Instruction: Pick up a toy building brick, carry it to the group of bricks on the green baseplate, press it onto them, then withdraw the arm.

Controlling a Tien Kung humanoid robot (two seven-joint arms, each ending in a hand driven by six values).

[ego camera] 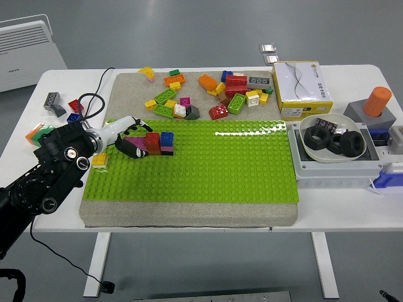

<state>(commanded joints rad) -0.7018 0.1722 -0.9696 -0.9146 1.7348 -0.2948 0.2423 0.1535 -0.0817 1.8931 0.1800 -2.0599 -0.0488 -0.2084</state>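
White table (208, 220) carries a green baseplate (214, 163) with a small group of bricks (160, 143) at its left end. Left hand (133, 142) rests against that group, fingers curled on a magenta brick (136, 142); pressing seems underway, withdrawal remains.

White table (208, 223), near edge at bottom. Lying on it: big grey mat (189, 212) across the middle, w/ green baseplate (208, 170) on its near part and loose bricks (208, 94) on the far strip. Left of mat: black cable (94, 104), grey brick (51, 100), red brick (75, 105), blue brick (73, 117), orange-green brick (39, 134). Far edge: two small silver items (269, 53). Right side: yellow-white box (301, 88) just beside mat, grey case (337, 163) carrying a white bowl (308, 150), grey block (371, 115) w/ orange cylinder (378, 100) on top.
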